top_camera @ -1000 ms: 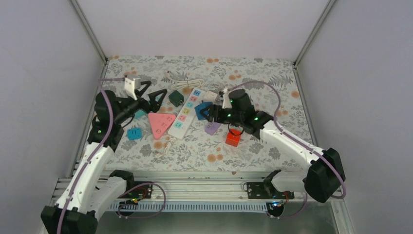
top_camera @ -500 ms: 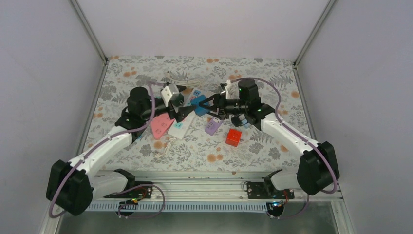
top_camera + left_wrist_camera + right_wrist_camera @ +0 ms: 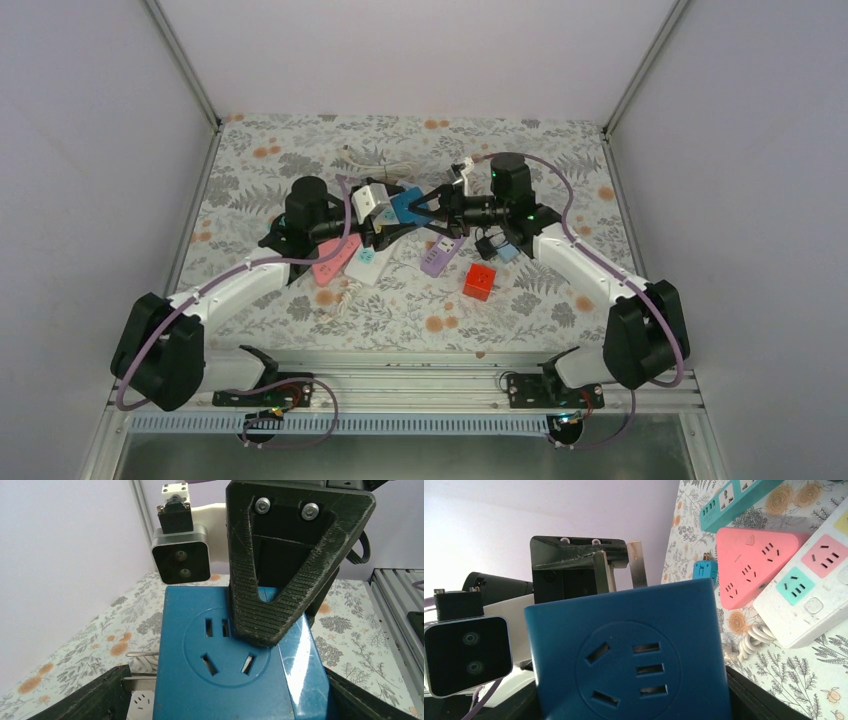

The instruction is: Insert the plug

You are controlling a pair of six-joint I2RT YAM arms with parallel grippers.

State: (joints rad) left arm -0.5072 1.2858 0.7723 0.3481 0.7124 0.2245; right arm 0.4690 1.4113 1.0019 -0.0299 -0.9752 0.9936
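The plug is a dark blue socket cube with metal prongs, held in the air over the white power strip. My right gripper is shut on it; in the right wrist view the plug fills the gap of the right gripper. My left gripper meets it from the other side. In the left wrist view the plug sits inside the left gripper, one finger against its side, the other at the prong tips. How firmly the left jaws press is unclear.
A pink triangular strip, a teal strip and a small blue adapter lie left of the white strip. A purple adapter and a red cube lie nearer the front. A white cable coils at the back.
My left arm swung right from the table's left side to the plug, and its jaws narrowed around it. My right gripper lifted the plug slightly leftward.
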